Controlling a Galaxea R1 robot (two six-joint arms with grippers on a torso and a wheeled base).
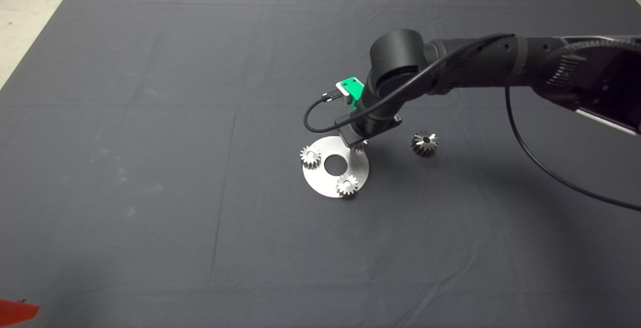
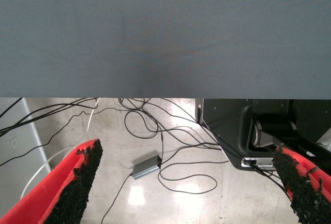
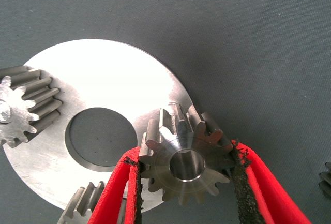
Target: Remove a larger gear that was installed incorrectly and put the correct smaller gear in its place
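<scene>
The right gripper (image 3: 187, 182) is pinching the small gear (image 3: 185, 159) between its two pads, one on each flank of the teeth, and holding it at the rim of the disc (image 3: 103, 79), over the free corner of the plate. In the wrist view the gear is sitting a little tilted and partly overhanging the disc edge, so I judge the placing is under way and not finished. To do it well, the gripper should be levelling the gear, centring its bore over the mount, which the pictures do not show, then lowering straight and releasing only once it sits flat. Two other small gears (image 1: 310, 157) (image 1: 346, 186) are sitting on the disc around its centre hole (image 1: 335, 165). The big gear (image 1: 424, 143) is lying on the mat (image 1: 150, 193), apart from the disc, already removed. The left gripper (image 2: 189, 185) is waiting at the table's near edge, its fingers spread wide and holding nothing.
</scene>
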